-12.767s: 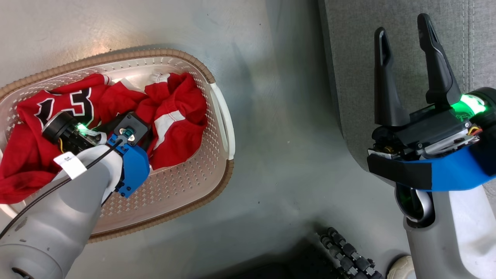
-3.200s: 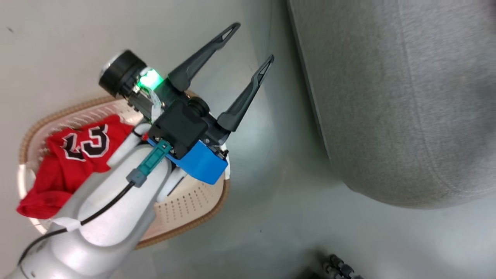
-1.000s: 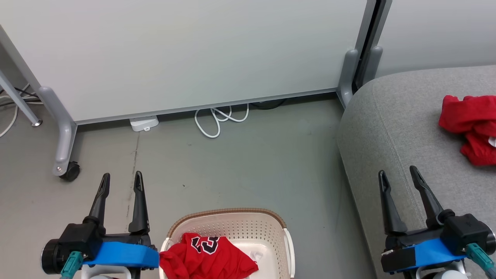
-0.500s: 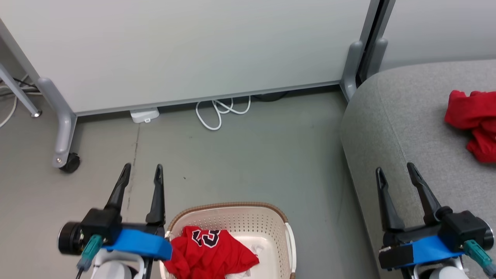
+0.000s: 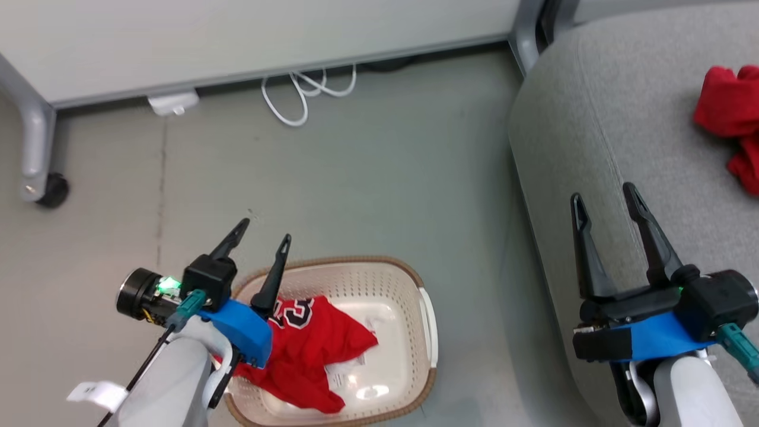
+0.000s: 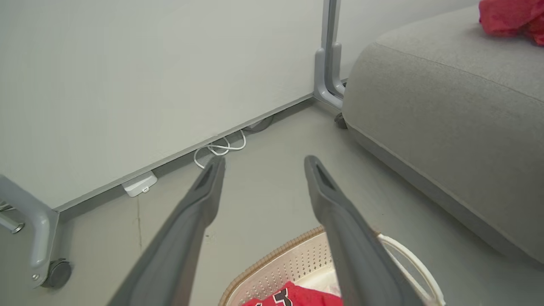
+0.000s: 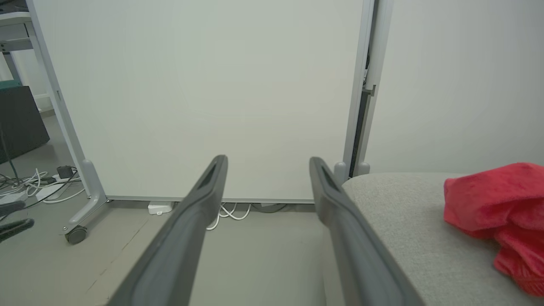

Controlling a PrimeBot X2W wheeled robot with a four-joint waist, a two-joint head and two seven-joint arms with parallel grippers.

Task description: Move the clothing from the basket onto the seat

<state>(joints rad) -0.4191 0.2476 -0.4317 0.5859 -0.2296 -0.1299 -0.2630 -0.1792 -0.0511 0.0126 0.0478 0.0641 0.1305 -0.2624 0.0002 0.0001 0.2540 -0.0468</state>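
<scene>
Looking for writing first: the only print I can read is on the red jersey (image 5: 320,350) in the laundry basket (image 5: 356,263), a black-and-white number. The 3 is plain, but the digit before it sits half behind a finger (image 5: 270,287) of the left gripper (image 5: 265,229). A white sticker (image 5: 341,375) on the basket floor carries marks too small to read. A white tag (image 5: 95,392) on the left arm's cable is blurred.

The jersey lies crumpled over the left half of the basket, and part of it is hidden under the left wrist's blue housing. The second red garment (image 5: 732,112) lies bunched on the grey sofa (image 5: 593,118), cut off by the head view's right edge, so I cannot tell what kind of garment it is.

The left gripper hangs over the basket's left rim with its fingers spread wide and nothing between them. The right gripper (image 5: 600,191) is above the sofa's front edge, also spread wide and empty, well apart from the red garment.

The left wrist view catches just a sliver of jersey and one scrap of a digit at its bottom edge, with the basket's white handle beside it. The right wrist view shows the red garment as a soft heap on the sofa top, its right side cut off. That view also takes in much more of the pale partition panel (image 7: 204,85), which the head view shows as just a bottom strip. A looped white cable (image 5: 299,95) and a white adapter (image 5: 173,102) lie at the panel's foot. A black caster (image 5: 52,190) sits off to the left.
</scene>
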